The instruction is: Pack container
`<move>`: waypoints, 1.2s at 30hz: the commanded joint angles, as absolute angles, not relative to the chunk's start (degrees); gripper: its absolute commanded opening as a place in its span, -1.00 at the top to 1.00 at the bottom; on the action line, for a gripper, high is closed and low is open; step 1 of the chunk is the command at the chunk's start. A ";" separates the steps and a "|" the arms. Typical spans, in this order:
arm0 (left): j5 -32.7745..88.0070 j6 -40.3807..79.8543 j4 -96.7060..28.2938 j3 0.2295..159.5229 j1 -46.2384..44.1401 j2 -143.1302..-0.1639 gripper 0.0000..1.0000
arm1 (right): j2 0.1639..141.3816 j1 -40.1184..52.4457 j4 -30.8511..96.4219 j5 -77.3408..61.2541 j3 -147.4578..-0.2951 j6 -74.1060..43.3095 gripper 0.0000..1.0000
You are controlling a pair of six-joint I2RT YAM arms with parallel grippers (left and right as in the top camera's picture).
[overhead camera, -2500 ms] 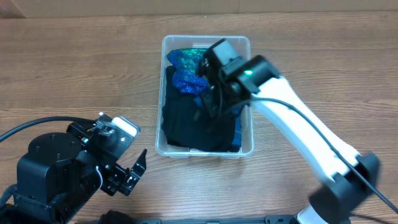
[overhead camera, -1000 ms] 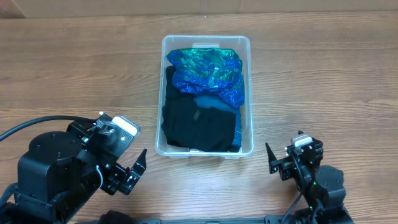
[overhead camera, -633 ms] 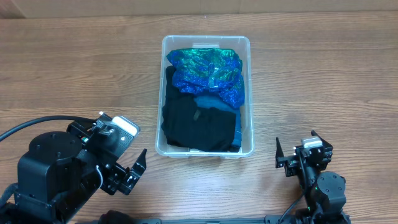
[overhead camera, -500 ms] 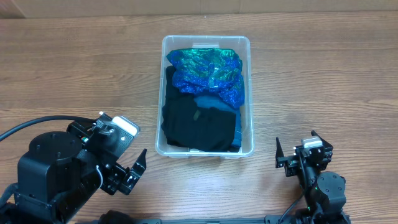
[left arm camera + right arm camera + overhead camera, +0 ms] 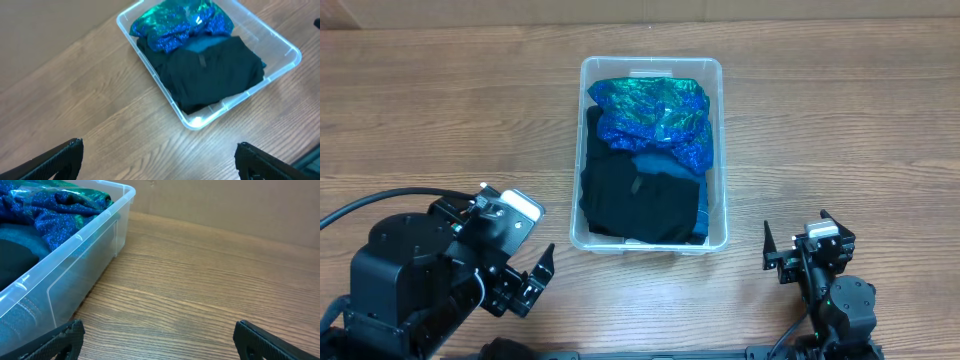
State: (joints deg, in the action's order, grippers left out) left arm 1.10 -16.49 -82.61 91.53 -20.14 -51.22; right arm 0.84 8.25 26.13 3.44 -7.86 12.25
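Observation:
The clear container (image 5: pixel 577 150) sits mid-table. Inside it lie a sparkly blue-green garment (image 5: pixel 655 112) at the far end and a folded black garment (image 5: pixel 640 200) at the near end, with a teal strip (image 5: pixel 655 162) between them. My left gripper (image 5: pixel 525 235) hangs open at the front left, apart from the container (image 5: pixel 150 70), and its fingers (image 5: pixel 75 150) frame bare wood. Front right of the container (image 5: pixel 80 265), my right gripper (image 5: pixel 800 232) stands open and empty, with its fingers (image 5: pixel 250 332) over the table.
A black cable (image 5: pixel 360 205) curves along the left side by the left arm's base. Brown cardboard (image 5: pixel 225 205) runs behind the table's far edge. Bare wood lies on both sides of the container.
The right arm has pulled out of the container and back to the front right, where it has stood still for the last half second. The garments have not moved.

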 commanded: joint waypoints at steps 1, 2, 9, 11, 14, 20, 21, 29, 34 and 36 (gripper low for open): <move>2.09 -15.62 -81.65 91.07 -19.77 -47.46 -1.00 | 0.16 8.01 25.76 4.21 -7.42 12.01 -1.00; 3.60 -15.03 -81.19 90.45 -19.40 -45.63 -1.00 | 0.16 8.01 25.76 4.21 -7.42 12.01 -1.00; 4.19 -3.53 -49.50 55.20 -11.62 -26.57 -1.00 | 0.16 8.01 25.74 4.21 -7.42 12.01 -1.00; 5.78 0.67 -37.82 39.77 -10.76 -19.57 -1.00 | 0.16 8.01 25.76 4.21 -7.42 11.99 -1.00; 5.78 5.08 -28.51 24.25 -10.48 -9.96 -1.00 | 0.16 8.01 25.76 4.21 -7.42 12.01 -1.00; 5.82 9.04 -26.28 12.03 -9.65 -0.54 -1.00 | 0.16 8.01 25.74 4.21 -7.42 12.01 -1.00; 5.82 9.06 -25.56 10.70 -9.65 -0.16 -1.00 | 0.16 8.01 25.76 4.23 -7.42 12.01 -1.00; 5.43 7.73 -20.95 6.26 -9.78 -0.21 -1.00 | 0.16 8.01 25.76 4.21 -7.42 12.01 -1.00; 5.43 7.73 -20.95 6.26 -9.78 -0.21 -1.00 | 0.16 8.01 25.76 4.21 -7.42 12.01 -1.00; 5.43 7.73 -20.95 6.26 -9.78 -0.21 -1.00 | 0.16 8.01 25.76 4.21 -7.42 12.01 -1.00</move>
